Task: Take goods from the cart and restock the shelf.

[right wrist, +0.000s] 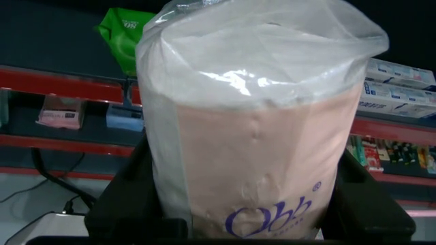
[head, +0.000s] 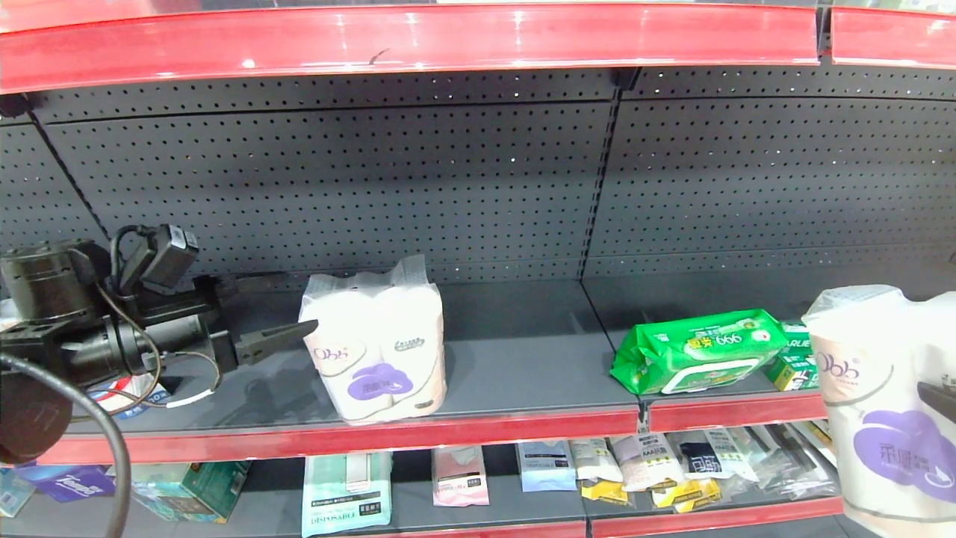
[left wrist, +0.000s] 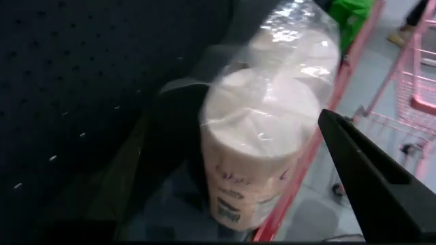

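A pack of toilet paper rolls point(head: 381, 340) with a purple print stands upright on the grey shelf point(head: 515, 351), near its red front edge. My left gripper point(head: 287, 306) is level with the pack's left side and open, one finger point(head: 276, 340) at the front and the other behind; in the left wrist view the pack point(left wrist: 262, 143) sits between the spread fingers point(left wrist: 371, 184). My right gripper point(right wrist: 252, 204) is shut on a second, same-looking pack point(head: 885, 403), held upright in front of the shelf at the far right.
A green wet-wipe pack point(head: 698, 351) and small green boxes point(head: 795, 366) lie on the shelf's right section. The lower shelf point(head: 523, 523) holds several flat packets. A red-edged shelf point(head: 418, 37) runs overhead. A pink cart point(left wrist: 415, 82) stands in the aisle.
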Controlling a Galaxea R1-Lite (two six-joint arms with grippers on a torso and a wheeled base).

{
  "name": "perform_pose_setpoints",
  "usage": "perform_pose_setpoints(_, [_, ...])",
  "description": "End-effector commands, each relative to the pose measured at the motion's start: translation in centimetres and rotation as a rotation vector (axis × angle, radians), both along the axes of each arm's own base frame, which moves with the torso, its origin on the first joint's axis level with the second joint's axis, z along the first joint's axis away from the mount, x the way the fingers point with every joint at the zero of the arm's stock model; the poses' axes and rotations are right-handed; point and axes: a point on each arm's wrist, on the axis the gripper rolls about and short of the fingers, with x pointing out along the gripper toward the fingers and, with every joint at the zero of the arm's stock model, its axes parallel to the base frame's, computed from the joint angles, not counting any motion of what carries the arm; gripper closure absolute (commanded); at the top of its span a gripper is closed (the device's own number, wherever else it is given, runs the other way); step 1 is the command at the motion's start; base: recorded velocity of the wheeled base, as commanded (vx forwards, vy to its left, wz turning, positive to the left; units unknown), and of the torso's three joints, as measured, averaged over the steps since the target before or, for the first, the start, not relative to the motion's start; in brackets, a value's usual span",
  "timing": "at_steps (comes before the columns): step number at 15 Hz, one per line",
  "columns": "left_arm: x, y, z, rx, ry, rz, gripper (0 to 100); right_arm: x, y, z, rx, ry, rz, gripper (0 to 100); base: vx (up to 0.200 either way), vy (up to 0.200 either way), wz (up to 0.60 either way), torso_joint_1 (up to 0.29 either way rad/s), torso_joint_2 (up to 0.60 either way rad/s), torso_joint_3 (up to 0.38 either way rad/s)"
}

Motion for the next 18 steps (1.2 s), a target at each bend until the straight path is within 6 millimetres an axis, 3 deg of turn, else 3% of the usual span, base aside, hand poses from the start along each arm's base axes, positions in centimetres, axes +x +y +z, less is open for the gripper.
perform_pose_setpoints(1, [-1.9, 0.3, 1.1, -0.008, -0.024, 0.095, 0, 0.1, 0.0, 0.1, 0.0, 0.0, 0.003, 100, 0.0, 0.0, 0.0, 0.0, 0.0, 0.0])
perform_pose_setpoints(2, [-3.3, 0.2, 1.3, -0.018, -0.025, 0.209, 0, 0.2, 0.1, 0.2, 0.0, -0.002, 0.012, 100, 0.0, 0.0, 0.0, 0.0, 0.0, 0.0])
perform_pose_setpoints(3, [-3.4, 0.2, 1.3, -0.019, -0.023, 0.219, 0, 0.2, 0.1, 0.2, 0.0, -0.002, 0.012, 100, 0.0, 0.0, 0.0, 0.0, 0.0, 0.0])
perform_pose_setpoints(4, [-5.5, 0.2, 1.8, -0.032, -0.031, 0.429, 0, 0.1, 0.2, 0.1, 0.002, -0.002, 0.03, 100, 0.0, 0.0, 0.0, 0.0, 0.0, 0.0])
perform_pose_setpoints(6, [-7.4, 0.3, 2.8, -0.073, -0.051, 0.611, 0, 0.2, 0.3, 0.1, 0.009, 0.0, 0.053, 100, 0.0, 0.0, 0.0, 0.0, 0.0, 0.0])
perform_pose_setpoints(8, [-9.7, -0.1, 3.1, -0.091, -0.062, 0.607, 0, 0.3, 0.4, -0.1, 0.022, 0.011, 0.084, 100, 0.0, 0.0, 0.0, 0.0, 0.0, 0.0])
perform_pose_setpoints(10, [-15.4, -1.7, 2.4, -0.088, 0.011, 0.46, 0, 0.5, 0.5, -0.2, 0.033, 0.021, 0.144, 100, 0.0, 0.0, 0.0, 0.0, 0.0, 0.0])
perform_pose_setpoints(11, [-15.4, -1.7, 2.4, -0.088, 0.011, 0.46, 0, 0.5, 0.5, -0.2, 0.033, 0.021, 0.144, 100, 0.0, 0.0, 0.0, 0.0, 0.0, 0.0])
perform_pose_setpoints(12, [-19.6, -2.4, 2.4, -0.072, 0.102, 0.391, 0, 0.9, 0.6, -0.1, 0.028, 0.026, 0.173, 100, 0.0, 0.0, 0.0, 0.0, 0.0, 0.0])
perform_pose_setpoints(14, [-23.0, -2.5, 2.1, -0.048, 0.177, 0.389, 0, 1.0, 0.6, 0.0, 0.024, 0.026, 0.178, 100, 0.0, 0.0, 0.0, 0.0, 0.0, 0.0])
perform_pose_setpoints(16, [-25.7, -2.5, 1.5, -0.012, 0.204, 0.412, 0, 1.0, 0.7, 0.3, 0.03, 0.013, 0.211, 100, 0.0, 0.0, 0.0, 0.0, 0.0, 0.0])
perform_pose_setpoints(18, [-26.8, -2.4, 0.7, 0.003, 0.192, 0.472, 0, 1.3, 0.7, 0.5, 0.03, 0.013, 0.211, 100, 0.0, 0.0, 0.0, 0.0, 0.0, 0.0])
